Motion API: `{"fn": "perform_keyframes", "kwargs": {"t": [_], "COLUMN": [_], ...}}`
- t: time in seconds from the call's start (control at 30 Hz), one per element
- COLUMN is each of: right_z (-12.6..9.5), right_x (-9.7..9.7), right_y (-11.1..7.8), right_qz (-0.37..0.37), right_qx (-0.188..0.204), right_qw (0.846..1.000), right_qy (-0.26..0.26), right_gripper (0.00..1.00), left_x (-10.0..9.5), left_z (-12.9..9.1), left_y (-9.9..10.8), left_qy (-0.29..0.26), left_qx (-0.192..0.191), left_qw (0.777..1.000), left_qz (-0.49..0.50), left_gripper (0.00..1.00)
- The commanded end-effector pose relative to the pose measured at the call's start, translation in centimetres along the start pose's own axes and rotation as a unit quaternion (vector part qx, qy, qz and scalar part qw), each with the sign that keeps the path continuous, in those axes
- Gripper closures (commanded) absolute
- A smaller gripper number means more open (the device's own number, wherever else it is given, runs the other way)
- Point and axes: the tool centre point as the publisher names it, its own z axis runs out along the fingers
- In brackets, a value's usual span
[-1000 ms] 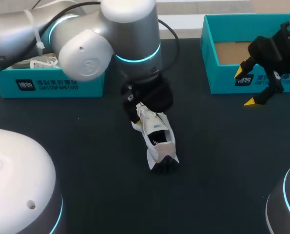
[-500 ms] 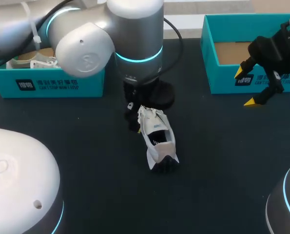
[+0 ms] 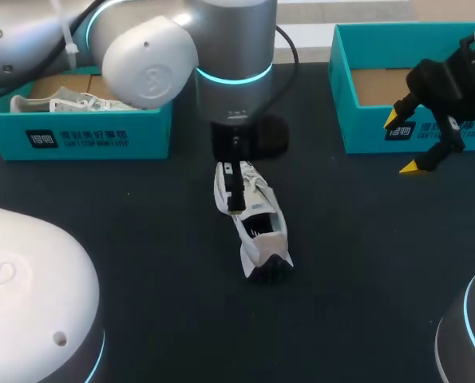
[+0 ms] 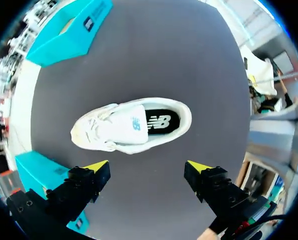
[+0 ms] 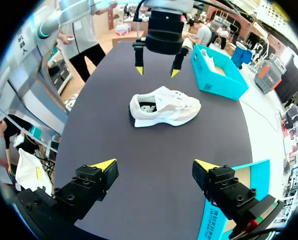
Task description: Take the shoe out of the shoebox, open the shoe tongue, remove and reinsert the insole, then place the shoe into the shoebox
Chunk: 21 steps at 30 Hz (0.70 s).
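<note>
White shoe (image 3: pixel 261 227) on table (image 3: pixel 141 239), left tool (image 4: pixel 147 166) wide above it, right tool (image 5: pixel 155 164) wide, well apart.

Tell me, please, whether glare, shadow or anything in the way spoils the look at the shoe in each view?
Head view: the left arm overhangs the shoe's far end, with soft glare on its silver shell. Left wrist view: the whole shoe is evenly lit on the dark table, no harsh shadow. Right wrist view: unobstructed, side-on, the left gripper open beyond it.
</note>
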Motion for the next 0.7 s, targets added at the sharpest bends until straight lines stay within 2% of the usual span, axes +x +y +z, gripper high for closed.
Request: {"fn": "perform_keyframes", "kwargs": {"t": [0.03,0.13,0.37,0.43,0.53,0.7], "right_z": [0.1,0.1,0.1,0.1,0.1,0.1], "right_x": [-0.1,-0.1,-0.1,-0.1,-0.1,-0.1], "right_y": [0.1,0.1,0.1,0.1,0.1,0.1], "right_qz": [0.001,0.001,0.001,0.001,0.001,0.001], "right_qx": [0.002,0.002,0.002,0.002,0.002,0.002], "right_qw": [1.0,1.0,1.0,1.0,1.0,1.0], "right_qy": [0.001,0.001,0.001,0.001,0.001,0.001], "right_gripper": [0.0,0.0,0.0,0.0,0.0,0.0], "left_x": [0.5,2.9,6.9,7.5,8.3,8.3], "left_z": [-0.1,0.1,1.1,1.4,2.2,2.2], "left_y": [-0.5,-1.0,-3.1,-3.5,-4.4,-4.4], "left_qy": [0.06,0.046,0.037,0.037,0.03,0.03], "left_qx": [-0.017,-0.014,-0.006,-0.004,-0.022,-0.022], "left_qw": [0.961,0.974,0.989,0.992,0.994,0.994], "left_qz": [-0.271,-0.22,-0.14,-0.122,-0.105,-0.105], "left_gripper": [0.0,0.0,0.0,0.0,0.0,0.0]}}
